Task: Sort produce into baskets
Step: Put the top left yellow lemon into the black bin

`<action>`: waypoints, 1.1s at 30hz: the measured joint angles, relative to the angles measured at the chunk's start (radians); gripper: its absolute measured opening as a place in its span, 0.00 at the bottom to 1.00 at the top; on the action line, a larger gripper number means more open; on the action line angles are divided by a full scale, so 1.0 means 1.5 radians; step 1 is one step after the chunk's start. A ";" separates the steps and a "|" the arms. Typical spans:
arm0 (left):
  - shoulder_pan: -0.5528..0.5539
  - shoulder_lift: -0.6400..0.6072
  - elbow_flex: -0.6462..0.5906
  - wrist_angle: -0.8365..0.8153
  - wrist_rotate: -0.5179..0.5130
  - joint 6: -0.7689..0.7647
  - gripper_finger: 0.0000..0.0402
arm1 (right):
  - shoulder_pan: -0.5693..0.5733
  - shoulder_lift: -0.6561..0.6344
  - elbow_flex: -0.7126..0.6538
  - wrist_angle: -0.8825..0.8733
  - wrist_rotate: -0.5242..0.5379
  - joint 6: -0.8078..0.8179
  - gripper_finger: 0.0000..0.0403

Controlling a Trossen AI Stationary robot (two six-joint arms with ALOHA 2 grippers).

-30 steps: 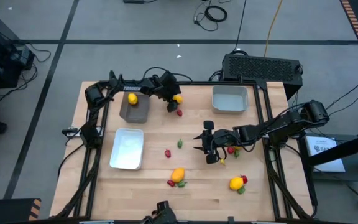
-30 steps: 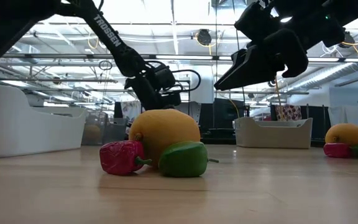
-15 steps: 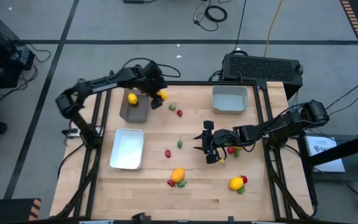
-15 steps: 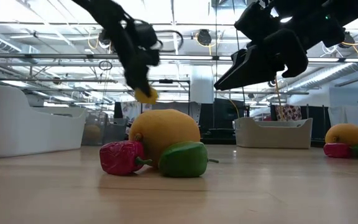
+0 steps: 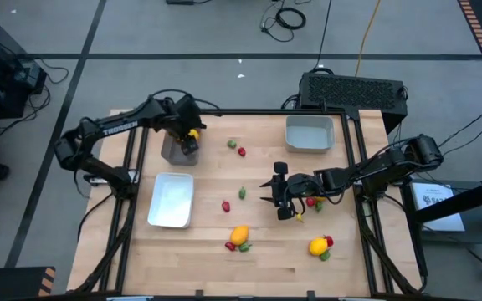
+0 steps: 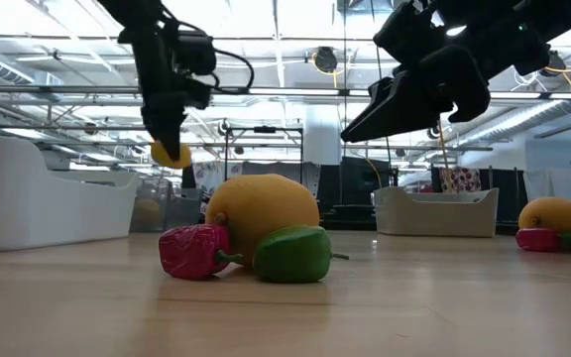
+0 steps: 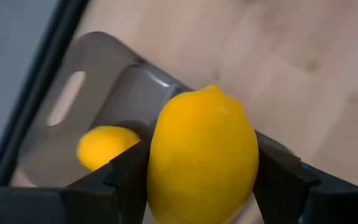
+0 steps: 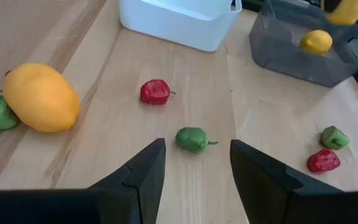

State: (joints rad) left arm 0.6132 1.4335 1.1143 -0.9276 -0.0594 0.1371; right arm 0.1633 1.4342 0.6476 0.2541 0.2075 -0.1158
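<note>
Left gripper, at about ten o'clock on the table, is clamped on a yellow lemon above the grey-brown basket, which already holds another lemon. It appears to hang over the basket's rim, so releasing now could bounce it onto the table. Right gripper, fingers apart, hovers mid-table near a green piece.

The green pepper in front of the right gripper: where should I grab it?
Grip the green pepper across its rounded body, coming straight down with the open right gripper. Its stem points sideways, and bare wood surrounds it, so the fingers have room on both sides.
</note>
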 joint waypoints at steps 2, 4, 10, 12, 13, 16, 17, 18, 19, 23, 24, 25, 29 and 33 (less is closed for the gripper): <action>0.006 0.000 -0.020 0.033 -0.021 -0.001 0.58 | 0.000 0.000 0.000 0.009 0.000 0.000 0.42; 0.014 0.000 -0.038 0.057 -0.039 -0.005 0.58 | 0.000 0.000 0.000 0.015 0.000 0.006 0.42; 0.049 0.000 -0.058 0.074 -0.043 -0.101 0.58 | 0.000 0.000 0.000 0.019 0.000 0.033 0.42; 0.057 0.000 -0.058 0.079 -0.049 -0.122 0.58 | 0.000 0.000 0.000 0.019 0.000 0.034 0.42; 0.059 0.000 -0.058 0.085 -0.051 -0.123 0.58 | 0.000 0.000 0.000 0.019 0.000 0.034 0.42; 0.059 0.000 -0.058 0.110 -0.051 -0.123 0.58 | 0.000 0.000 0.000 0.024 0.000 0.034 0.42; 0.059 0.000 -0.058 0.116 -0.051 -0.123 0.58 | 0.000 0.000 0.000 0.023 0.000 0.034 0.42; 0.058 0.000 -0.058 0.122 -0.051 -0.123 0.58 | 0.000 0.000 0.000 0.023 0.000 0.035 0.42; 0.058 0.001 -0.058 0.129 -0.051 -0.123 0.59 | 0.000 0.000 0.000 0.023 0.000 0.035 0.42; 0.058 0.005 -0.058 0.123 -0.054 -0.123 0.64 | 0.000 0.000 0.000 0.023 0.000 0.034 0.42; 0.058 0.005 -0.058 0.118 -0.054 -0.123 0.65 | 0.000 0.000 0.000 0.023 0.000 0.035 0.42; 0.058 0.005 -0.058 0.118 -0.055 -0.123 0.67 | 0.000 0.000 0.000 0.023 0.000 0.034 0.42; 0.058 0.005 -0.058 0.121 -0.059 -0.123 0.72 | 0.000 0.000 0.000 0.023 0.000 0.035 0.42; 0.058 0.005 -0.058 0.126 -0.059 -0.123 0.73 | 0.000 0.000 0.000 0.023 0.000 0.034 0.42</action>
State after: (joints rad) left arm 0.6998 1.4403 1.0275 -0.7391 -0.1482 -0.0467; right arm 0.1635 1.4342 0.6476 0.2879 0.2077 -0.0643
